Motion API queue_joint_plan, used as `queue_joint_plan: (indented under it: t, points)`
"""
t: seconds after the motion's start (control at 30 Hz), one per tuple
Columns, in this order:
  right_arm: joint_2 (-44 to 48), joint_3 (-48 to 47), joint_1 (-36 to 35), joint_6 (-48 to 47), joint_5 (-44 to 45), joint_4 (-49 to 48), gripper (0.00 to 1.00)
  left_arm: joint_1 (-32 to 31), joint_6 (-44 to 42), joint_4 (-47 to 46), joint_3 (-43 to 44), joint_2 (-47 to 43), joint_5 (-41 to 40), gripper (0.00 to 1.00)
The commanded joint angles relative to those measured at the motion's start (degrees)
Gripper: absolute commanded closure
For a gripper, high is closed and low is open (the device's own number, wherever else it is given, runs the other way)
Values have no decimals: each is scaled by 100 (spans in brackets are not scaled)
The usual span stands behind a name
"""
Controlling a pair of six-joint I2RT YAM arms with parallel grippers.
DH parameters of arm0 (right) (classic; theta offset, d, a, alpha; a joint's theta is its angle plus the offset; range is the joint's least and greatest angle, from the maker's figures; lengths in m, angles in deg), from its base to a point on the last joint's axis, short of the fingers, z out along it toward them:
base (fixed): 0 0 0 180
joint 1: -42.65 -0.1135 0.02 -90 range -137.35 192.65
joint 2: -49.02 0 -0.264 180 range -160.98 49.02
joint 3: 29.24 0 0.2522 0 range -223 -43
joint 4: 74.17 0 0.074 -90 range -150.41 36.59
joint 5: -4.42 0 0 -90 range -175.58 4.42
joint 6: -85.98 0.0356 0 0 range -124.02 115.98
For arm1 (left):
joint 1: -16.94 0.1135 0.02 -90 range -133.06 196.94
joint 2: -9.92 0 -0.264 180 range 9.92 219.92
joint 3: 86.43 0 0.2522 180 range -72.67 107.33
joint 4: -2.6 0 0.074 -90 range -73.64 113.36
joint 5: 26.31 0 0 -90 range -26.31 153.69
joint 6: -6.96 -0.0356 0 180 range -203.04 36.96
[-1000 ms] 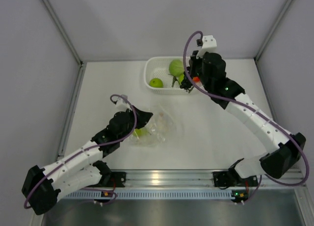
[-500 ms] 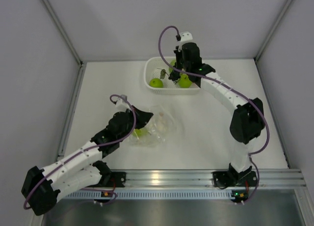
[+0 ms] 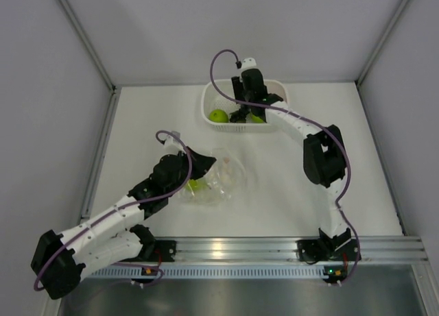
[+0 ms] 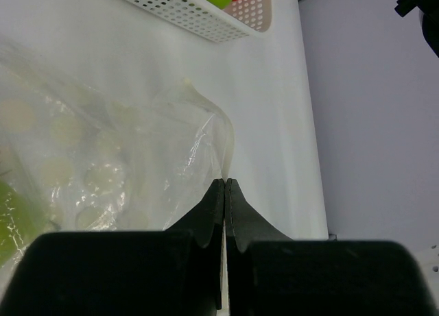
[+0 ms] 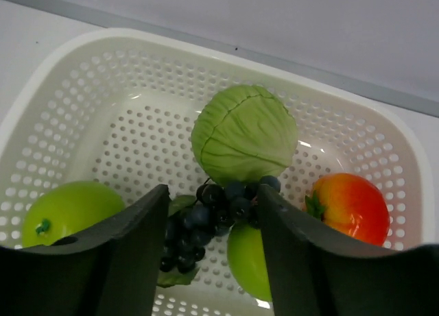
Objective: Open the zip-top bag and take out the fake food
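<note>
The clear dotted zip-top bag point(image 3: 221, 179) lies crumpled on the table with a green fruit point(image 3: 195, 186) still inside. My left gripper point(image 3: 201, 165) is shut on the bag's edge, and bag film point(image 4: 206, 134) runs up into its closed tips point(image 4: 224, 183). My right gripper point(image 5: 212, 194) hangs open above the white basket point(image 5: 103, 62). The dark grape bunch point(image 5: 206, 220) lies loose below its fingers. Around it are a pale green ball point(image 5: 243, 134), a red-yellow apple point(image 5: 350, 206), a green apple point(image 5: 65, 210) and another green fruit point(image 5: 250, 261).
The white perforated basket point(image 3: 208, 116) stands at the back of the table, near the rear wall. Grey enclosure walls and frame rails close in both sides. The right arm point(image 3: 322, 155) folds back over the table's right half.
The right arm swung left over the basket and came down towards it. Its jaws went from nearly shut to open, and the grape bunch now rests in the basket. The left arm held still.
</note>
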Motion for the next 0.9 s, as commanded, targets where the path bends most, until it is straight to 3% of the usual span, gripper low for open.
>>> queue_joint_plan:
  t: [0.0, 0.23, 0.3, 0.4, 0.43, 0.67, 0.87]
  points:
    - [97, -397, 18, -11, 127, -207, 43, -15, -39, -173, 283, -149, 14, 100]
    - [992, 138, -78, 15, 582, -259, 1, -15, -56, -173, 380, -132, 22, 100]
    - [1449, 497, -122, 399, 680, -242, 0, -15, -56, -173, 406, -123, 14, 100]
    - [1985, 850, -61, 726, -54, 118, 1, -15, -39, -164, 468, -105, 22, 100]
    - [2109, 921, -18, 858, -589, 197, 5, -15, -30, -173, 477, -105, 22, 100]
    - [3338, 2256, -17, 2158, -2078, 479, 35, -15, 110, -173, 486, -105, -74, 100]
    - [4112, 3607, -262, 2704, -3053, 384, 41, -15, 242, -173, 512, -123, -74, 100]
